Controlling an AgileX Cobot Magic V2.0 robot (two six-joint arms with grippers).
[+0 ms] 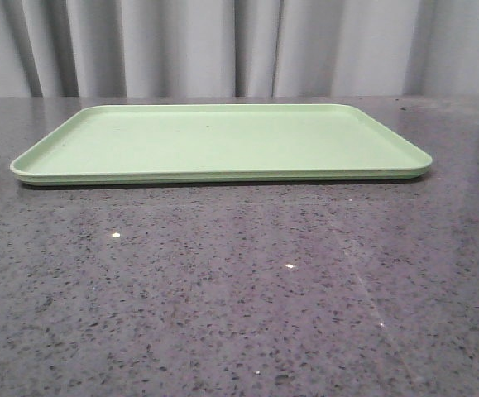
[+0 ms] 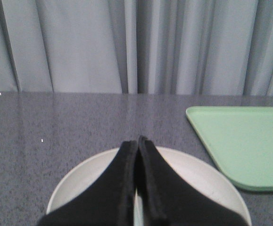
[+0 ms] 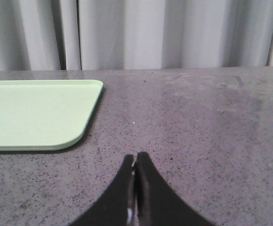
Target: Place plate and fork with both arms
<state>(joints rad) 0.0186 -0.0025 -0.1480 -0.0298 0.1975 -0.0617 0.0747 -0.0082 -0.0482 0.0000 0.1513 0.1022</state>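
Green tray (image 1: pixel 222 141) bare on the speckled bench (image 1: pixel 239 314), left gripper (image 2: pixel 137 141) above the plate (image 2: pixel 193 172), jaws closed, right gripper (image 3: pixel 136 157) over bench, jaws closed

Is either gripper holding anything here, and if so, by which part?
Nothing is held. Left gripper is shut above the plate; right gripper is shut over bare table.

staged test bench: speckled grey counter (image 1: pixel 222 314), grey curtain (image 1: pixel 222 45) backdrop.
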